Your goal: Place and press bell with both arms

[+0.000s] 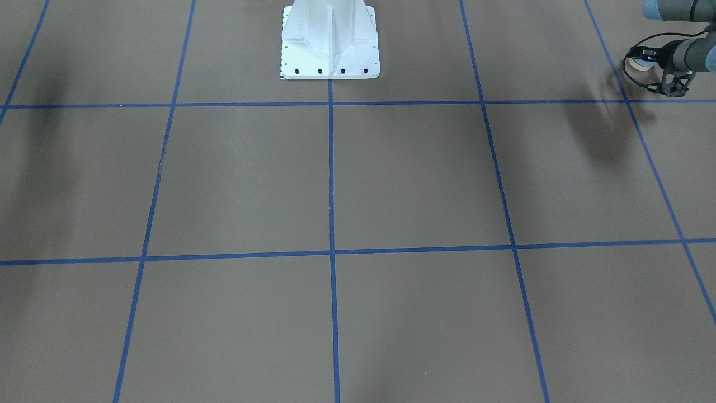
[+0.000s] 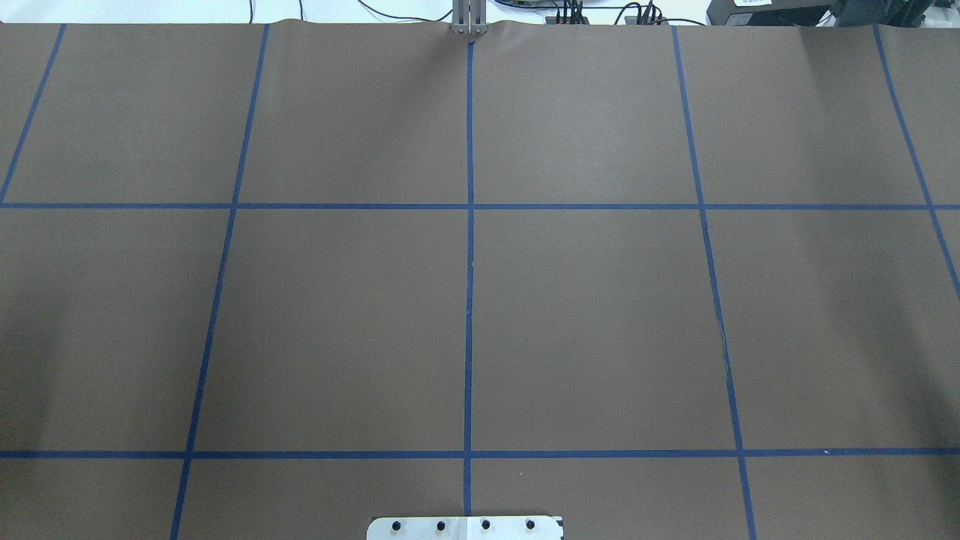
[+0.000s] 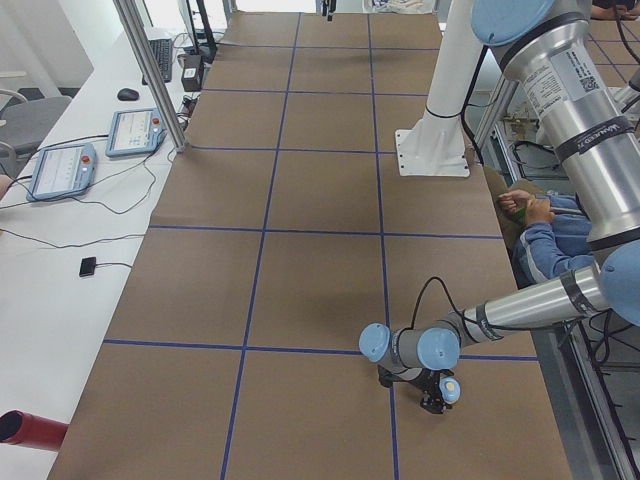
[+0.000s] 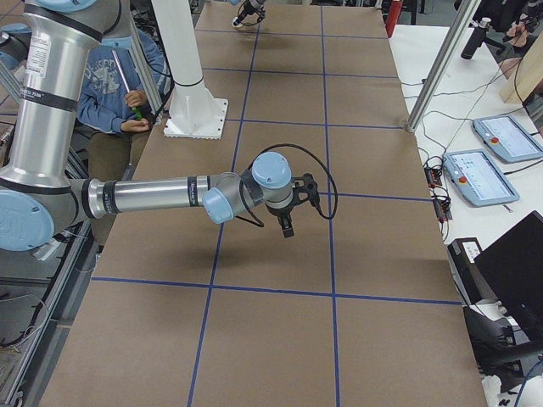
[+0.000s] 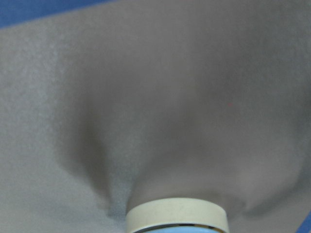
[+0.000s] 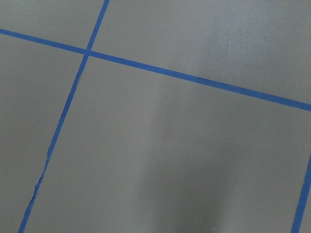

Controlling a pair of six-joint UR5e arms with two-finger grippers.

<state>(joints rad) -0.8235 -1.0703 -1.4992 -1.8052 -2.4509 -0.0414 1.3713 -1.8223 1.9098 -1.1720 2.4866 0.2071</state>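
Note:
The bell (image 1: 635, 63), light blue with a cream base rim, is between the still open fingers of my left gripper (image 1: 642, 57) at the table's left end, on the brown surface. In the exterior left view the bell (image 3: 451, 387) shows at the tip of the near arm's gripper (image 3: 437, 398). The left wrist view shows only the bell's cream rim (image 5: 177, 215) at the bottom edge, with its shadow on the table. My right gripper (image 4: 286, 227) hangs above the table in the exterior right view and at the top edge of the exterior left view. It is open.
The white bolted pedestal (image 1: 330, 42) stands at the robot's side of the table. Blue tape lines (image 2: 469, 225) divide the brown surface into squares. A seated person (image 3: 545, 235) is beside the table. Control tablets (image 4: 479, 176) lie on the side bench.

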